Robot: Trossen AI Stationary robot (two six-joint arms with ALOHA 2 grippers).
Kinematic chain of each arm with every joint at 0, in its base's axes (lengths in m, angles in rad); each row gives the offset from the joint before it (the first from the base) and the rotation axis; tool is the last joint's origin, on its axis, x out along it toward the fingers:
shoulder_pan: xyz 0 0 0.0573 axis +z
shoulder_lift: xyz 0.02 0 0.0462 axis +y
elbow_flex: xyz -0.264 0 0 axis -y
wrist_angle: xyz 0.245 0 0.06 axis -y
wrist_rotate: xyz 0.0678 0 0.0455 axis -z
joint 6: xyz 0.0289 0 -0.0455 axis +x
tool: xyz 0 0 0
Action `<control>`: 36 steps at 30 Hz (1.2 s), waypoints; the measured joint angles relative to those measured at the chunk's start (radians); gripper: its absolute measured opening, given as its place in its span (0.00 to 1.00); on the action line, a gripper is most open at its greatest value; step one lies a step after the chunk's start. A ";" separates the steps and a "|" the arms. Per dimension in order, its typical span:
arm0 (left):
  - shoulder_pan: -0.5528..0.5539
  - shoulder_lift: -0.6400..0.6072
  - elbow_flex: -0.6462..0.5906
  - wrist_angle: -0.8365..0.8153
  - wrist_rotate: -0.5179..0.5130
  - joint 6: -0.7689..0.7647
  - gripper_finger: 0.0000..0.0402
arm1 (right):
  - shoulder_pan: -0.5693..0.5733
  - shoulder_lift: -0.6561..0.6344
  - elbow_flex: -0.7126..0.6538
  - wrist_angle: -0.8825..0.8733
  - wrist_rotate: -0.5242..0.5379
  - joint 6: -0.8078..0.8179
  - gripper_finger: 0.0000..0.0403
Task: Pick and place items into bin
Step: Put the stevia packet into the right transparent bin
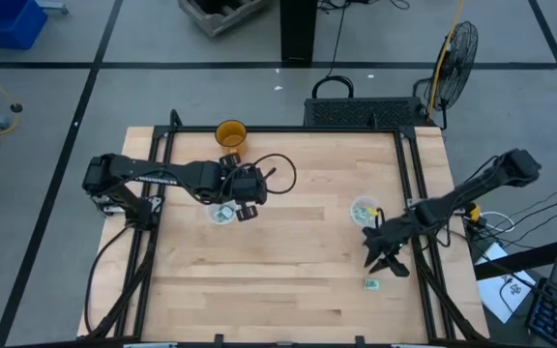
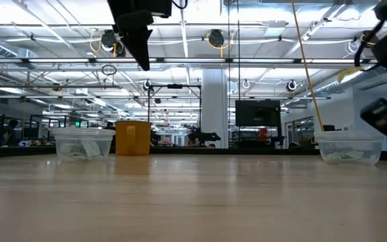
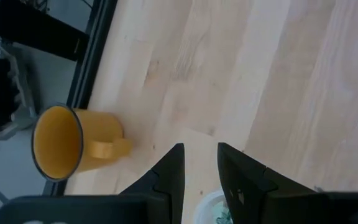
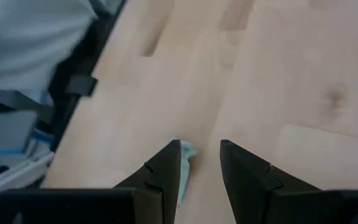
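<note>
My left gripper [image 1: 246, 201] hangs open and empty, high above the table, over the left clear bin [image 1: 222, 214]. That bin's rim, with pale green pieces inside, shows just below the fingertips in the left wrist view [image 3: 209, 208]. My right gripper [image 1: 391, 263] is open and empty, raised over the table's near right part. One pale green-and-white wrapped item [image 1: 370, 284] lies flat on the wood near it. In the right wrist view the item [image 4: 186, 154] shows beside one finger [image 4: 166, 171]. A second clear bin [image 1: 364, 209] holds more pieces.
An orange mug [image 1: 230, 133] stands at the table's far edge, beyond the left bin; it also shows in the left wrist view [image 3: 67, 149]. A black frame rail [image 1: 420, 232] runs along the table's right side. Bare wood lies between the two bins.
</note>
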 joint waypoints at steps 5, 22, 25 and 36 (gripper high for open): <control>0.020 0.000 -0.001 0.055 -0.001 0.073 0.25 | 0.041 0.000 -0.142 0.306 0.006 0.106 0.26; 0.067 0.000 -0.001 0.142 0.009 0.095 0.25 | 0.246 0.007 0.139 0.075 0.337 0.005 0.26; 0.066 0.000 -0.001 0.158 0.009 0.087 0.25 | 0.277 0.035 0.190 -0.046 0.450 0.010 0.26; 0.062 0.000 -0.001 0.163 0.039 0.061 0.25 | 0.353 0.310 0.210 -0.075 0.393 0.194 0.26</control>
